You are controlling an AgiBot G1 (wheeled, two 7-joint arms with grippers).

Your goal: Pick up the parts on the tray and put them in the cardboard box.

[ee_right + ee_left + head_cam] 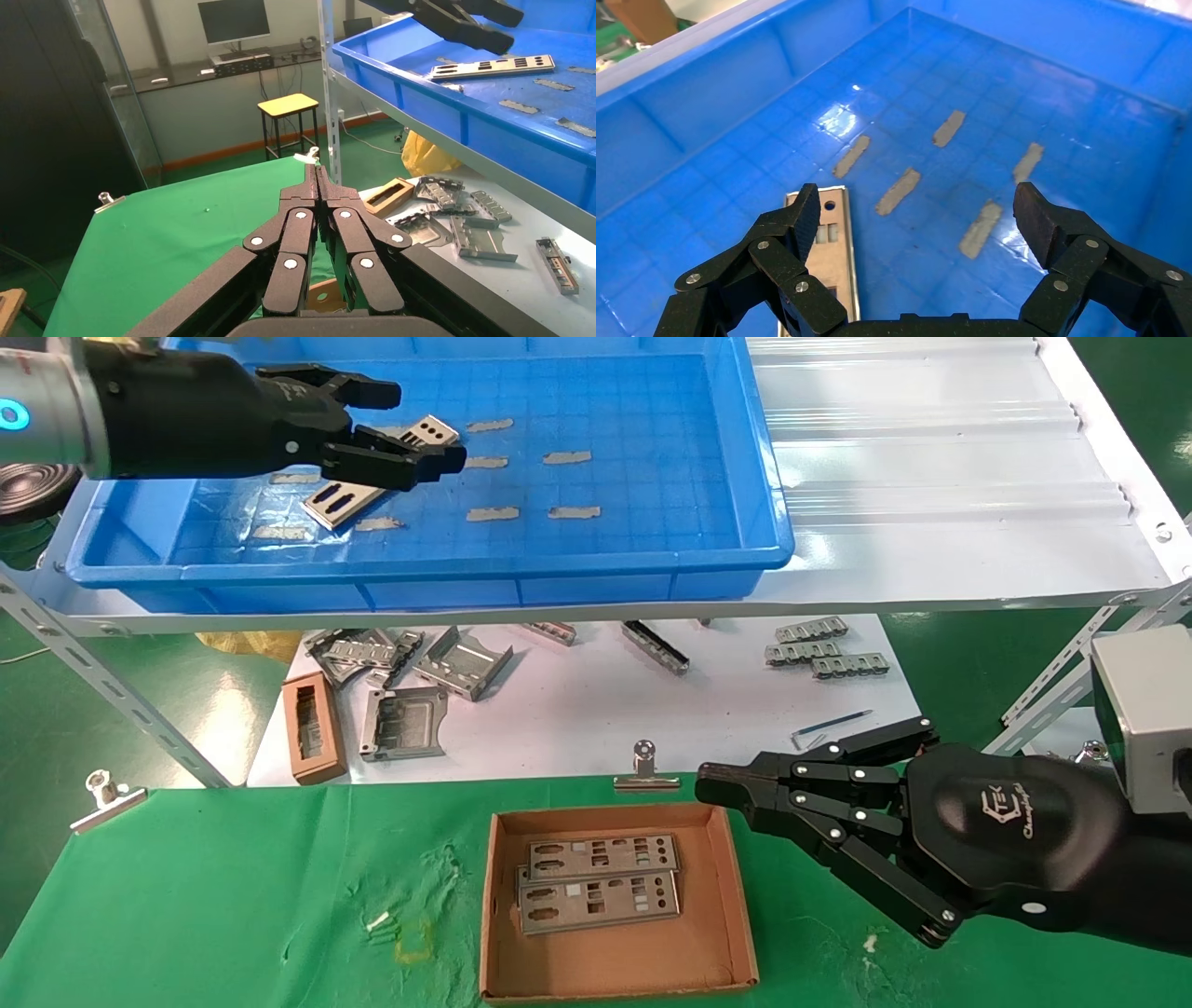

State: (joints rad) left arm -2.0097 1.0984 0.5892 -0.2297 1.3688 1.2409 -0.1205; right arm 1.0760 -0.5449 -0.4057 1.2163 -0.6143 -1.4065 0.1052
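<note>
Blue plastic forms the tray (736, 458), which sits on a white shelf (931, 477) at the far side of the scene. One part (340, 503), a flat silver-grey strip with punched cutouts, lies on the tray floor toward its left side, among grey tape scraps (568, 457) stuck to the grid pattern. The left gripper (396, 426) is positioned over this part with its jaws spread wide. In the left wrist view, one fingertip (805, 217) stands over the strip's end and the other fingertip (1035, 221) is well apart from it; whether either touches the strip cannot be told.

The cardboard box (507, 933) rests on the green tabletop (233, 896) at the near centre. Two parts (601, 882) lie flat inside it, overlapping, toward its far wall. The right gripper (708, 784) is parked just to the right of the box, with its jaws closed together and empty.

Bent metal brackets (438, 686) and a small brown frame (314, 728) lie on a white sheet (577, 728) beneath the shelf, between tray and box.
</note>
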